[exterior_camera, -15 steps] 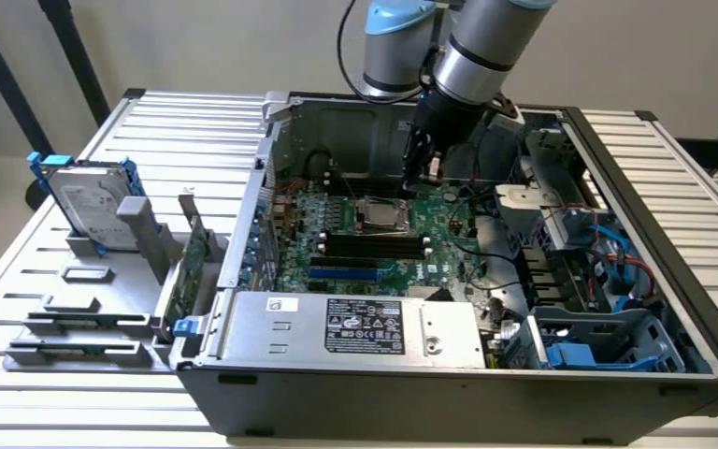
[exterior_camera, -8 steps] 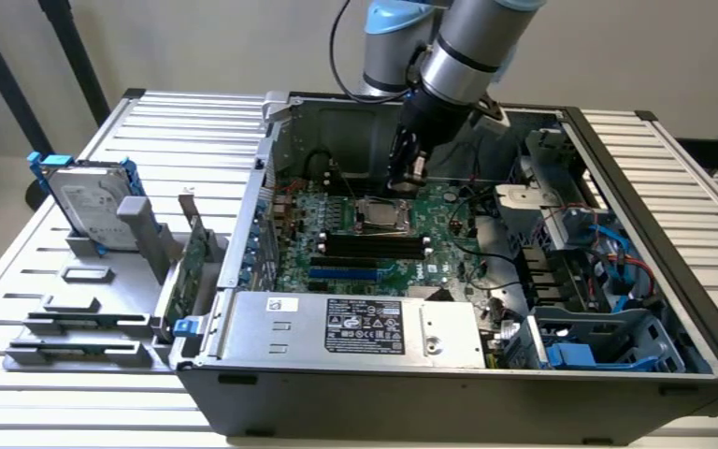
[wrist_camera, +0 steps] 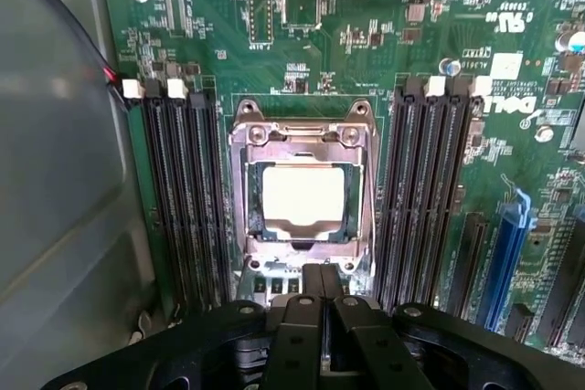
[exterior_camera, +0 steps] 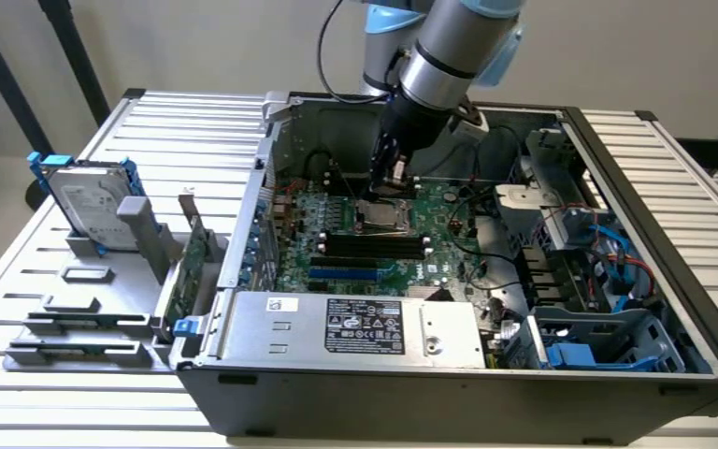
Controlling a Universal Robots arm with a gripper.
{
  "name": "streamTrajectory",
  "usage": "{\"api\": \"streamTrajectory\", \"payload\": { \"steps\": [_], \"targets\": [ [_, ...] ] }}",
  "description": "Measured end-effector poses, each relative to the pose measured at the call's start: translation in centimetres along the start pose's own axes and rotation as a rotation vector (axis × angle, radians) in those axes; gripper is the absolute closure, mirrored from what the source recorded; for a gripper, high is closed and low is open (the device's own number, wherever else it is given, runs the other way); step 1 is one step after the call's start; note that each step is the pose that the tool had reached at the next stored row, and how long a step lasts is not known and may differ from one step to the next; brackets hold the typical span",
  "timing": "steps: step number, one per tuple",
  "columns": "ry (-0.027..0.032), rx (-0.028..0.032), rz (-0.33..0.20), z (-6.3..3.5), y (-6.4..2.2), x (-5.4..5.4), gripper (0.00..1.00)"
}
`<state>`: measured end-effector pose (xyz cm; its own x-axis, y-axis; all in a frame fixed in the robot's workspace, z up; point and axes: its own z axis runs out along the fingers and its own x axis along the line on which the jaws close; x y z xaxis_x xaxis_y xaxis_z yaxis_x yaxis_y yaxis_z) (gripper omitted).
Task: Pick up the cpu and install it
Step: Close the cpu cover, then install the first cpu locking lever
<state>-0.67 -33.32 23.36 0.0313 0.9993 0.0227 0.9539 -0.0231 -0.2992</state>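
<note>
I have my black pincer (wrist_camera: 320, 273) shut and empty, hovering just off one edge of the small square dull-silver cpu (wrist_camera: 303, 196), which lies flat in the metal socket frame (wrist_camera: 239, 191) of the green motherboard (wrist_camera: 366, 52)
</note>
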Motion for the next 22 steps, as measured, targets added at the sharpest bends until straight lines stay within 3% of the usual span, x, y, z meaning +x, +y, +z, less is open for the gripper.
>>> {"api": "streamTrajectory", "payload": {
  "steps": [3, 5, 7, 11, 12, 22],
  "targets": [
    [0.0032, 0.0000, -0.001, 0.60, -0.45, 0.0, 0.89],
    [0.0085, -0.0001, -0.003, 0.97, -0.73, 0.0, 0.89],
    [0.0182, -0.0003, -0.006, 1.23, -0.87, -0.1, 0.89],
    [0.0451, -0.0030, -0.014, 1.56, -0.83, -0.1, 0.89],
    [0.0489, -0.0045, -0.016, 1.67, -0.79, -0.1, 0.89],
    [0.0517, -0.0258, -0.018, 3.38, -0.54, -0.1, 0.89]
  ]
}}
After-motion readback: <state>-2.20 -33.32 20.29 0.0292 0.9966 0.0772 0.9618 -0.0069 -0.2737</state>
